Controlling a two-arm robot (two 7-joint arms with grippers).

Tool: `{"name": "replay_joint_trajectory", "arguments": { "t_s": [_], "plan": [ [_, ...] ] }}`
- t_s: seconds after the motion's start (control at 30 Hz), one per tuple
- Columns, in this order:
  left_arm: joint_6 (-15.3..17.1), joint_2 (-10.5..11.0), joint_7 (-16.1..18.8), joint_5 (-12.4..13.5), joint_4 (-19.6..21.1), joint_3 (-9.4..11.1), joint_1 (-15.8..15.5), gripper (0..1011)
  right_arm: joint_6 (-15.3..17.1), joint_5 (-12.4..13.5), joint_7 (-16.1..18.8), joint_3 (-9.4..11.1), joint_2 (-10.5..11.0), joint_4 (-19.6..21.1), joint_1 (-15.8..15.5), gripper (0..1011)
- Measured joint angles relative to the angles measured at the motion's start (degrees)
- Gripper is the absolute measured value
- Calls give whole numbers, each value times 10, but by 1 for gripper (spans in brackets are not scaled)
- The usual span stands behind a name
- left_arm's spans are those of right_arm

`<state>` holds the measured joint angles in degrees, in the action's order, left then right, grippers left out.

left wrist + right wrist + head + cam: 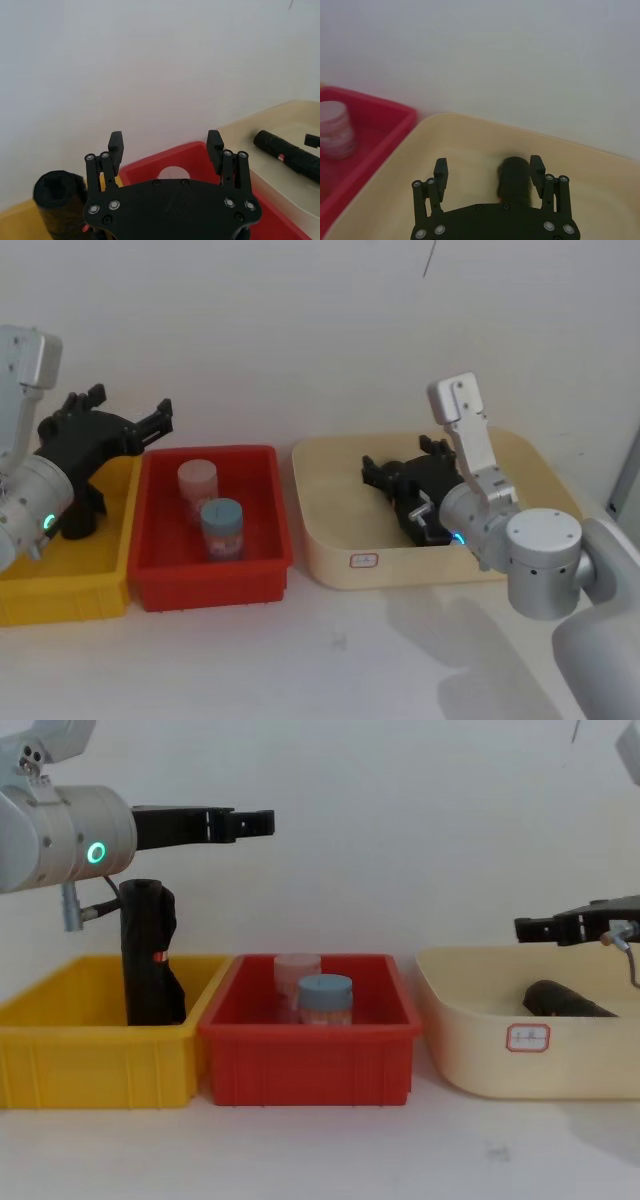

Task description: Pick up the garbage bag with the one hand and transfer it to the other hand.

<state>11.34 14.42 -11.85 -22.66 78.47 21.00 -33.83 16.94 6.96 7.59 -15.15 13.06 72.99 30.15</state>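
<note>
The garbage bag (148,955), a thick black roll of crinkled plastic, stands upright in the yellow bin (90,1060); it also appears in the left wrist view (59,200). My left gripper (250,822), with a green wrist ring, hovers open above and just past the roll's top, fingers pointing toward the red bin and touching nothing (165,142). In the head view the left gripper (130,405) is over the yellow bin's far side. My right gripper (400,462), with a blue ring, hangs open low over the cream tray (420,565).
A slimmer black roll (565,1000) lies in the cream tray under the right gripper (488,167). The red bin (210,575) between the two holds a pink-lidded jar (197,485) and a blue-lidded jar (222,528). A white wall stands close behind.
</note>
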Motion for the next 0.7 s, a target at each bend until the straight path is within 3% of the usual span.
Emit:
{"name": "replay_joint_trajectory", "arguments": {
  "t_s": [0.27,0.7],
  "plan": [
    [-1,3,14,7,6,-4,5,1001,25,4,43,-18,5,13,7,1001],
    [-2,5,23,11,10,-6,8,1001,79,7,125,-66,9,22,44,1002]
  ]
}}
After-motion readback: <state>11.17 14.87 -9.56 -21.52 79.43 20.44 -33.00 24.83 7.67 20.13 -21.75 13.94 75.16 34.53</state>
